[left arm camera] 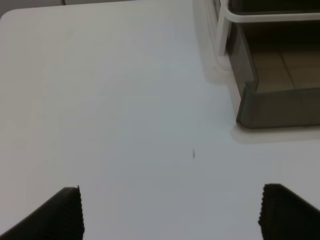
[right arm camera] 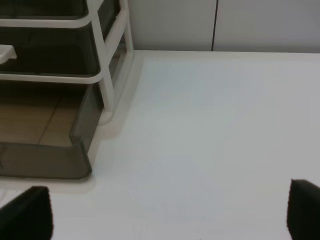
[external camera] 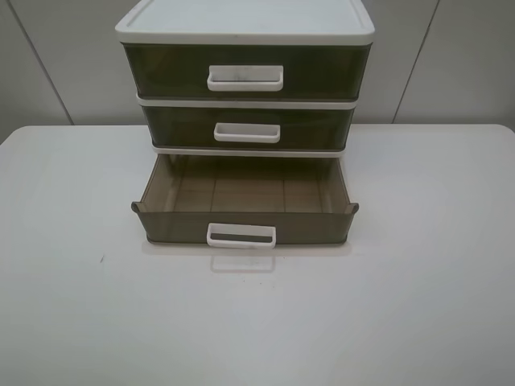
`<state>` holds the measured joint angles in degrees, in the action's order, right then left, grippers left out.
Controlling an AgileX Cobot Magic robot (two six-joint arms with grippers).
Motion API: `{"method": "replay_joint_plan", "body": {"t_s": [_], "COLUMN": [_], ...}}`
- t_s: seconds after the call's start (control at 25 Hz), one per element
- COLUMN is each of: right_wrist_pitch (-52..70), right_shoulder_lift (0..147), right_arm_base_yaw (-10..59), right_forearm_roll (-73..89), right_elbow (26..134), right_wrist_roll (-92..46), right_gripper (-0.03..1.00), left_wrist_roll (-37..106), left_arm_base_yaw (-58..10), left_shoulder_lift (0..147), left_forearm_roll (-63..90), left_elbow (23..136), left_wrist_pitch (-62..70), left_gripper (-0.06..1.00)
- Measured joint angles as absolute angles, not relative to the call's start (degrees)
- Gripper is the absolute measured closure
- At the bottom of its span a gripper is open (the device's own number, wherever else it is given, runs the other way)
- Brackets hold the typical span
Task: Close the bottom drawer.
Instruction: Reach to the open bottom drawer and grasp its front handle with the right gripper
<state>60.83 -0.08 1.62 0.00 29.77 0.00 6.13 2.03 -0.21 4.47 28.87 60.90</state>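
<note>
The bottom drawer (external camera: pixel 241 226) is a smoky olive-brown plastic drawer with a white loop handle (external camera: pixel 241 235). It is pulled out of the white-framed three-drawer unit (external camera: pixel 245 32) and is empty. Its front left corner shows in the left wrist view (left arm camera: pixel 280 107) and its front right corner in the right wrist view (right arm camera: pixel 45 160). My left gripper (left arm camera: pixel 172 212) is open over the bare table, to the front left of the drawer. My right gripper (right arm camera: pixel 170 215) is open to the front right of the drawer. Neither gripper shows in the exterior high view.
The middle drawer (external camera: pixel 247 129) and top drawer (external camera: pixel 245 72) are shut. The unit stands at the back middle of a white table (external camera: pixel 418 305). A small dark speck (external camera: pixel 101 259) lies on the table left of the drawer. A grey wall stands behind.
</note>
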Motion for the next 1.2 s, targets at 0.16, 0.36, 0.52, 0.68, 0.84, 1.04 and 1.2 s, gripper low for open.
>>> {"method": "replay_joint_plan", "body": {"t_s": [0.16, 0.36, 0.52, 0.68, 0.84, 1.04, 1.2], "right_wrist_pitch": [60.83, 60.83, 60.83, 60.83, 60.83, 60.83, 60.76], "right_shoulder_lift": [-0.08, -0.08, -0.08, -0.08, -0.08, -0.08, 7.04], "right_arm_base_yaw": [1.62, 1.62, 1.62, 1.62, 1.62, 1.62, 1.62], "right_forearm_roll": [0.0, 0.0, 0.0, 0.0, 0.0, 0.0, 2.61], "right_elbow": [29.77, 29.77, 29.77, 29.77, 29.77, 29.77, 29.77], "right_wrist_roll": [0.0, 0.0, 0.0, 0.0, 0.0, 0.0, 0.0], "right_gripper": [0.15, 0.15, 0.15, 0.15, 0.15, 0.15, 0.15], "left_wrist_roll": [6.13, 6.13, 6.13, 6.13, 6.13, 6.13, 6.13], "left_arm_base_yaw": [2.03, 2.03, 2.03, 2.03, 2.03, 2.03, 2.03], "left_shoulder_lift": [-0.21, -0.21, -0.21, -0.21, -0.21, -0.21, -0.21], "left_forearm_roll": [4.47, 4.47, 4.47, 4.47, 4.47, 4.47, 4.47], "left_elbow": [28.87, 28.87, 28.87, 28.87, 28.87, 28.87, 28.87], "left_wrist_pitch": [60.9, 60.9, 60.9, 60.9, 60.9, 60.9, 60.9], "left_gripper": [0.23, 0.23, 0.23, 0.23, 0.23, 0.23, 0.23]}}
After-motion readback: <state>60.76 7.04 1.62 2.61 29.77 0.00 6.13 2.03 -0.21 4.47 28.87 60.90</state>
